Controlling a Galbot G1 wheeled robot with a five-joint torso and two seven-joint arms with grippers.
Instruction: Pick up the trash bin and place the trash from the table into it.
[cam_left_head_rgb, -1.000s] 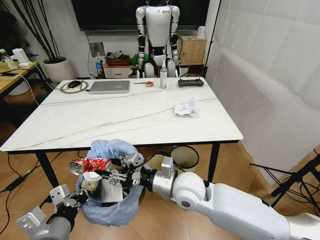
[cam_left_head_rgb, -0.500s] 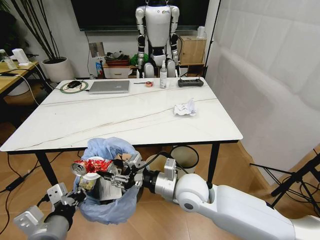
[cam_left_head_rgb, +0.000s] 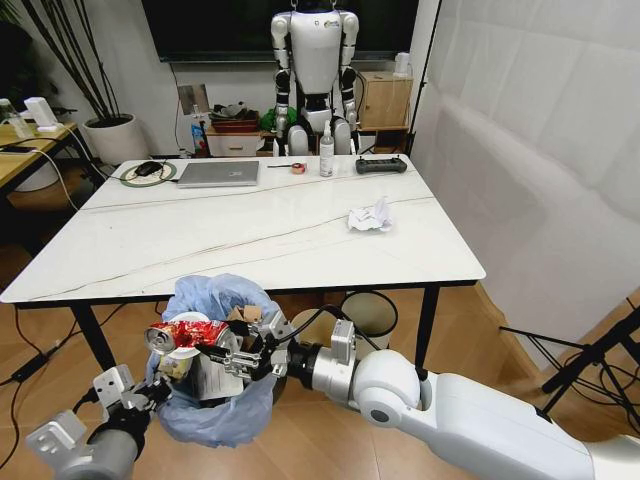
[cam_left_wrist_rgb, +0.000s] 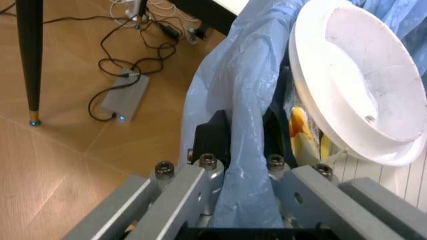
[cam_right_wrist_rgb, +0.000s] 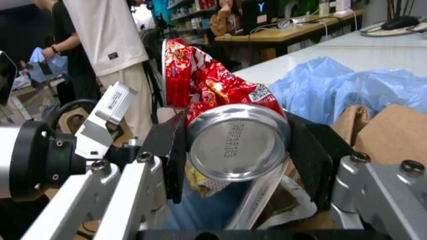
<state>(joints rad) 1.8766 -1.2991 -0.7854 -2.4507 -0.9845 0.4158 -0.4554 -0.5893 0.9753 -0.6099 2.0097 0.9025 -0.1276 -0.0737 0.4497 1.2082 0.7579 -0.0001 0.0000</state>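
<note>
Trash bin (cam_left_head_rgb: 215, 385), lined w/ crinkled light-blue bag, sits low in front of the table's near edge in the head view, held at its left rim by the left gripper (cam_left_head_rgb: 150, 398), whose fingers are clamped on rim and bag. Right gripper (cam_left_head_rgb: 232, 352) reaches over the bin mouth from the right, jaws closed on a crushed red can (cam_left_head_rgb: 185, 334) lying roughly horizontal above the bin's contents; brown cardboard (cam_left_head_rgb: 245, 315) shows at the far rim. On the table (cam_left_head_rgb: 250, 240), a crumpled white tissue (cam_left_head_rgb: 370, 217) lies toward the right side; a laptop (cam_left_head_rgb: 220, 173), spray bottle (cam_left_head_rgb: 327, 152) and black controller (cam_left_head_rgb: 381, 165) stand along the far edge. Left wrist view: left gripper (cam_left_wrist_rgb: 240, 165) fingers pinch the blue bag (cam_left_wrist_rgb: 233, 100) and bin rim between them; a white paper plate (cam_left_wrist_rgb: 353, 80) stands tilted inside the bin, just beside the bag. Right wrist view: right gripper (cam_right_wrist_rgb: 237, 150) pads squeeze the can (cam_right_wrist_rgb: 233, 135) from both sides, silver end toward the camera; blue bag (cam_right_wrist_rgb: 353, 85) and cardboard (cam_right_wrist_rgb: 393, 132) lie behind it.
</note>
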